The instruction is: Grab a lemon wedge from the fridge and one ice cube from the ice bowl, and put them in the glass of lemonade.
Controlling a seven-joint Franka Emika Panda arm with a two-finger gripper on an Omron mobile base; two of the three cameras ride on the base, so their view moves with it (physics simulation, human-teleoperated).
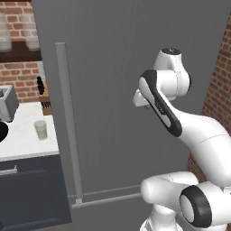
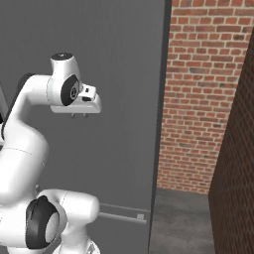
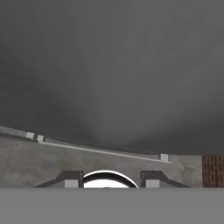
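Fridge (image 1: 122, 90) door is shut w/ the lemon wedge presumably inside. Your gripper (image 2: 79, 116) hangs near the door face, well right of the handle (image 1: 67, 122); fingers parted, holding nothing. Risk: you bump the panel. Glass of lemonade (image 1: 41, 130) sits by the counter's (image 1: 25, 144) right edge.

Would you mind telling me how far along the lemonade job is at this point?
Nothing looks done yet. The fridge is shut, its long handle untouched, and the gripper hangs in front of the door, holding nothing. The glass of lemonade waits on the counter. Still left: opening the fridge, fetching the lemon wedge and an ice cube, and dropping both in.
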